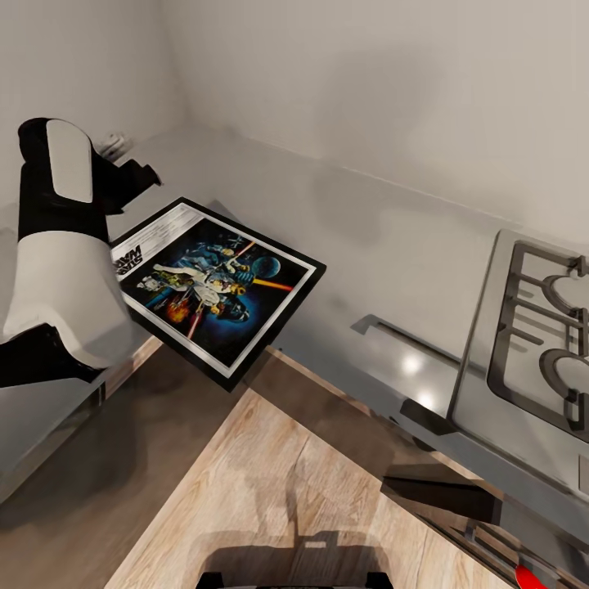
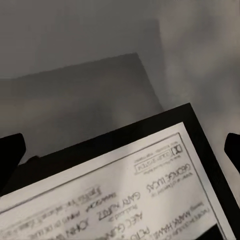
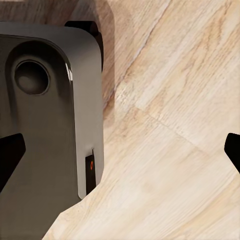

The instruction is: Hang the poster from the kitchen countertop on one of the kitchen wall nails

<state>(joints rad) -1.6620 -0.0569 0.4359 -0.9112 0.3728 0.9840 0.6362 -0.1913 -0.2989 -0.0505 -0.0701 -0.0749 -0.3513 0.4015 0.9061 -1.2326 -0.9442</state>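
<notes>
The black-framed poster lies flat at the inner corner of the light grey countertop, its near corner sticking out past the counter edge over the floor. My left gripper hovers just beyond the poster's white title end. In the left wrist view the poster's credit strip fills the space ahead, and the left gripper is open, its dark fingertips wide apart and off the frame. My right gripper is open and empty, pointing down at the floor.
A steel gas hob with black grates sits at the right of the counter. Dark glossy cabinet fronts run below the worktop. Pale walls close the corner. Wooden floor lies below me, with my dark base beside the right gripper.
</notes>
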